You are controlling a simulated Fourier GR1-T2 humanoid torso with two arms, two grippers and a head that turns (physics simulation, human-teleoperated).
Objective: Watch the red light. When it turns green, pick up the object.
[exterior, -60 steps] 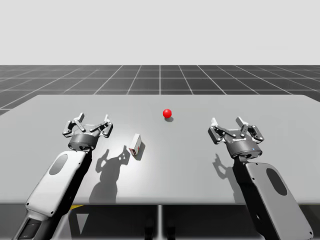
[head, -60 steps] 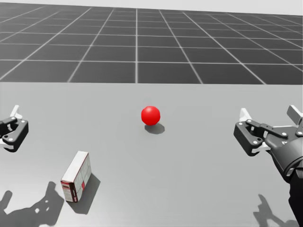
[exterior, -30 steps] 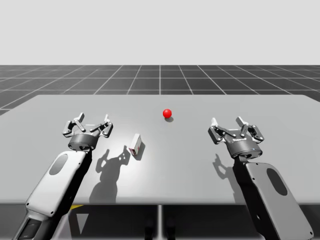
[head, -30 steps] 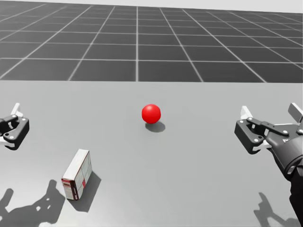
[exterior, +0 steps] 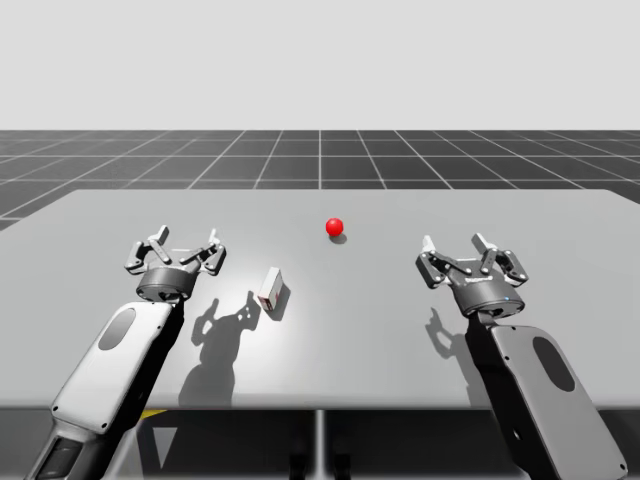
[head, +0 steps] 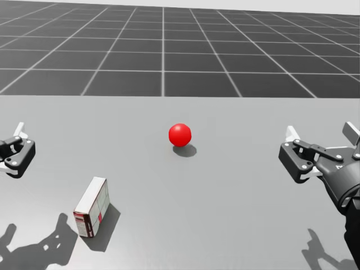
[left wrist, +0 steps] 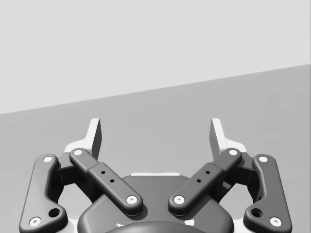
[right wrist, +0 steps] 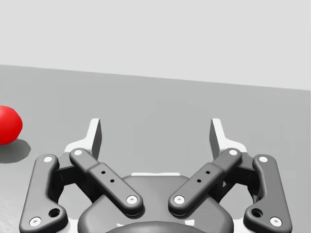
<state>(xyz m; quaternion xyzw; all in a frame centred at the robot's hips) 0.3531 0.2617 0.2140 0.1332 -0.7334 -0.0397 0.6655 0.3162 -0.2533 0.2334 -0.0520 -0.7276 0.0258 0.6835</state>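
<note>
- The ball-shaped light (exterior: 334, 227) is seen to be red, so waiting is judged to be the step in hand. No reach should be begun until green is seen.
- The box (exterior: 270, 290), the thing to be picked up, is found standing on a narrow side on the table (exterior: 380, 340), nearer than the light and to its left.
- The left gripper (exterior: 180, 246) is held spread wide with nothing in it, further to the light's left than the box. The right gripper (exterior: 462, 254) is likewise spread and empty, well to the light's right.
- The left gripper is judged the better placed. The fingers would best be squared to the box's broad faces, since so thin a box is easily tipped.
- Both arms and their spacing about the light are given whole by the high view. The box's white top and red-trimmed end are made out better in the head view. In the right wrist view the light is seen ahead of the gripper and off to one side, not between its fingers.
</note>
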